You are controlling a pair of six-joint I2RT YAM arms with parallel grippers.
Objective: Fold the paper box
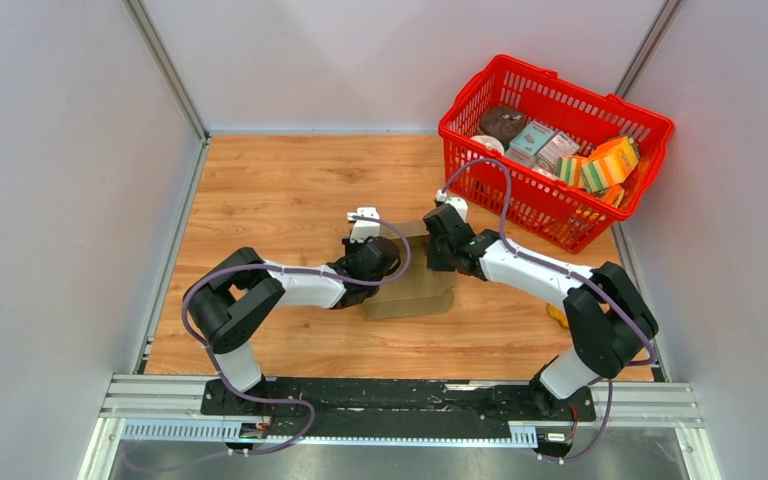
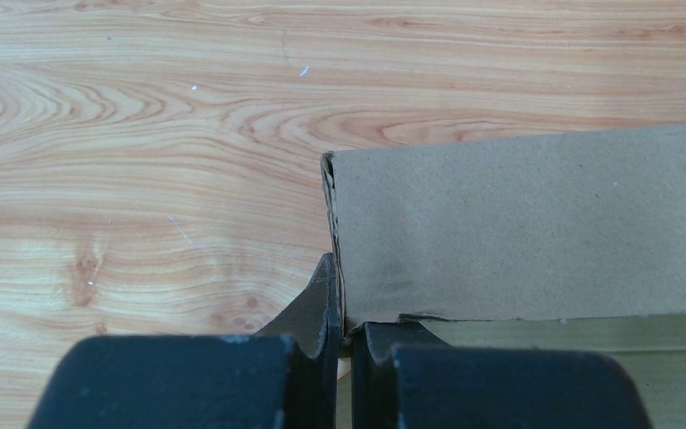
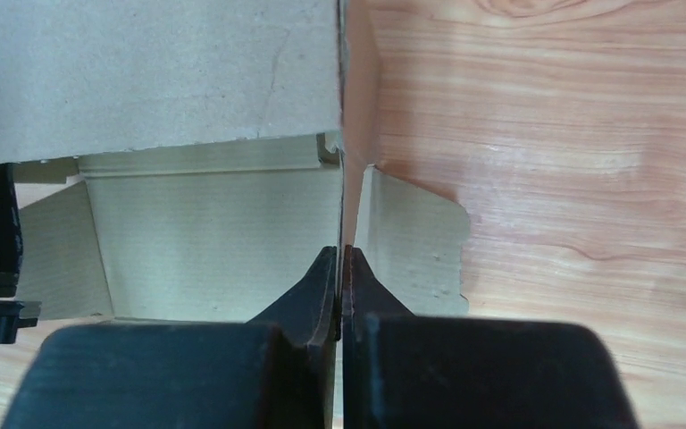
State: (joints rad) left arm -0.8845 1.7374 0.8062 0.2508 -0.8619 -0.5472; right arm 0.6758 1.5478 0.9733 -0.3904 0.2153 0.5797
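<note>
The paper box (image 1: 418,292) is plain brown cardboard, partly raised, on the wooden table between my two arms. My left gripper (image 1: 388,268) is at its left side and my right gripper (image 1: 438,255) at its right side. In the left wrist view my left gripper (image 2: 347,290) is shut on the corner edge of an upright box wall (image 2: 518,223). In the right wrist view my right gripper (image 3: 341,250) is shut on a thin upright wall of the paper box (image 3: 188,232). A small side flap (image 3: 411,241) lies flat beside that wall.
A red basket (image 1: 550,85) holding colourful printed packages (image 1: 605,165) stands at the back right, close behind my right arm. A small yellow thing (image 1: 557,316) lies by the right arm's elbow. Grey walls close in the table on the left, the right and the back.
</note>
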